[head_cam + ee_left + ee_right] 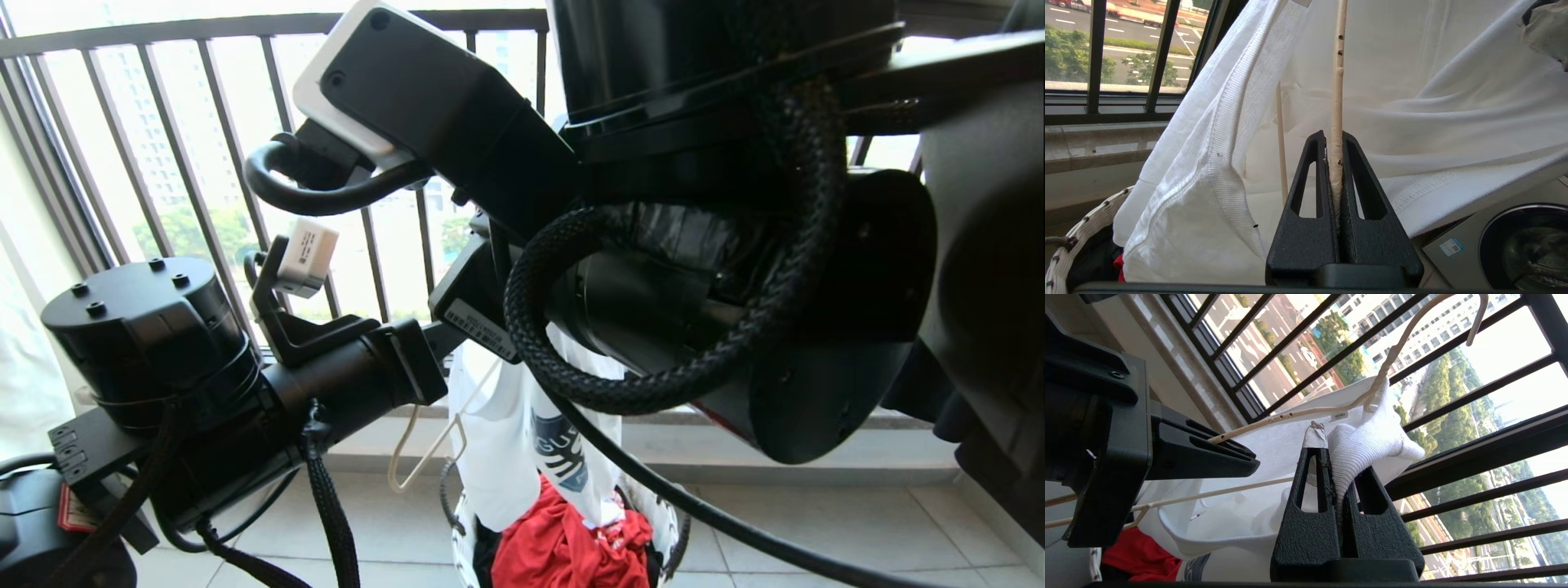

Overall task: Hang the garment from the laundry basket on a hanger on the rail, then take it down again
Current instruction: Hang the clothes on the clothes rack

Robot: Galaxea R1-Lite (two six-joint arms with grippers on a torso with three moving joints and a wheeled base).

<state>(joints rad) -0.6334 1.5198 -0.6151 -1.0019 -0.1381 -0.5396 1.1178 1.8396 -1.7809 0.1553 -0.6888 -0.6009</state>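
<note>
The garment (pixel 502 457), a white T-shirt with a dark blue emblem, hangs over the laundry basket (pixel 671 523), held up between both arms. The left gripper (pixel 1334 138) is shut on one arm of the thin cream hanger (pixel 1338 73), which runs inside the garment (pixel 1433 122). In the right wrist view the right gripper (pixel 1337 461) is shut on the ribbed collar of the garment (pixel 1372 428), just below the hanger (pixel 1298 413), whose hook points towards the window bars. The left gripper (pixel 1241 459) shows there close beside it. The rail is out of view.
Black window bars (pixel 196 163) over a stone sill stand just behind the work. A red cloth (pixel 571 547) fills the basket (pixel 1081 232). A washing machine (pixel 1515 245) stands beside it. Both arms and a braided cable (pixel 784 245) block much of the head view.
</note>
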